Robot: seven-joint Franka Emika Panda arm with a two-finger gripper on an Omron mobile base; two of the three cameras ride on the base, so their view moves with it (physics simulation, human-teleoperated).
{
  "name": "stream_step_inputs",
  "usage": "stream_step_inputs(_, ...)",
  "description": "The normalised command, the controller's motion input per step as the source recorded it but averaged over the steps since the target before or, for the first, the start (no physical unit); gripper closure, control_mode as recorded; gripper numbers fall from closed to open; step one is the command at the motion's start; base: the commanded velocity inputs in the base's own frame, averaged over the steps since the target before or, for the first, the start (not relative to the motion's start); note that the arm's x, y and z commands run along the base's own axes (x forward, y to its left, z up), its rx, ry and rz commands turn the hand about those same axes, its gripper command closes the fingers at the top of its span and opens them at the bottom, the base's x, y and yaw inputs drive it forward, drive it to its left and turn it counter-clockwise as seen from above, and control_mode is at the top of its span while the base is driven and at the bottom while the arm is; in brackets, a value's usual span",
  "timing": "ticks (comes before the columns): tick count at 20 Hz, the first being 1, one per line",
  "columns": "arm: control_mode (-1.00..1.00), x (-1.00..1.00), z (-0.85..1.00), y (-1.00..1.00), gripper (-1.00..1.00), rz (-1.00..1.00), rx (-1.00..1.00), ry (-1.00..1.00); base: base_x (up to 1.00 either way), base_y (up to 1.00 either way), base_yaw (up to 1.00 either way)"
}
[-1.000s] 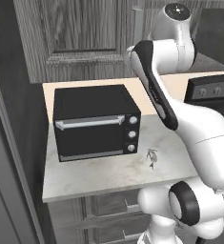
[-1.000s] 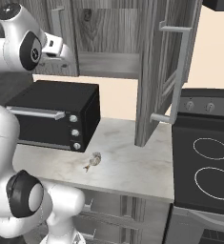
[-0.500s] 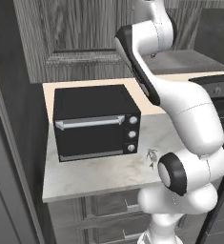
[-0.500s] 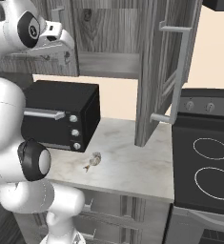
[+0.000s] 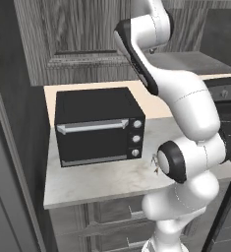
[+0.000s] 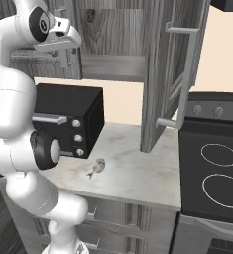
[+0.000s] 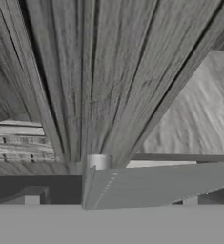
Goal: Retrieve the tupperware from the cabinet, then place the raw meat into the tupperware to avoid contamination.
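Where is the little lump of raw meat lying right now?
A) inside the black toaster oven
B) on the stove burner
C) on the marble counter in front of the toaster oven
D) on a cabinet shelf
C: the raw meat sits on the bare marble counter, just in front of the black toaster oven and left of the stove.

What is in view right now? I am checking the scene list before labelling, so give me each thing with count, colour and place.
cabinet: one, dark grey wood grain, above the counter, right door swung open
door handle: one, silver bar, on the open door
toaster oven: one, black with three knobs, on the counter's left
raw meat: one, pale grey-tan lump, on the counter in front of the oven
counter: one, pale marbled
stove: one, black, right of the counter
gripper: one, open, raised at the cabinet
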Motion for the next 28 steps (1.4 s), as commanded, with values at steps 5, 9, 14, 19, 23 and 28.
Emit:
stream_step_inputs(5,-1.00,0.42,-0.11,0.18,-1.00,-0.01,0.00,-0.16,0.00,0.00,0.00)
stream_step_inputs(9,-1.00,0.26,-0.07,0.05,-1.00,-0.03,0.00,-0.15,0.00,0.00,0.00)
stream_step_inputs(14,-1.00,0.15,-0.06,0.10,1.00,-0.04,0.01,-0.19,0.00,0.00,0.00)
stream_step_inputs(19,-1.00,0.09,-0.02,0.07,1.00,-0.04,0.03,-0.23,0.00,0.00,0.00)
stream_step_inputs(23,-1.00,0.07,-0.03,0.11,1.00,-0.06,0.03,-0.18,0.00,0.00,0.00)
stream_step_inputs(28,-1.00,-0.14,0.00,0.16,1.00,-0.12,0.08,-0.07,0.00,0.00,0.00)
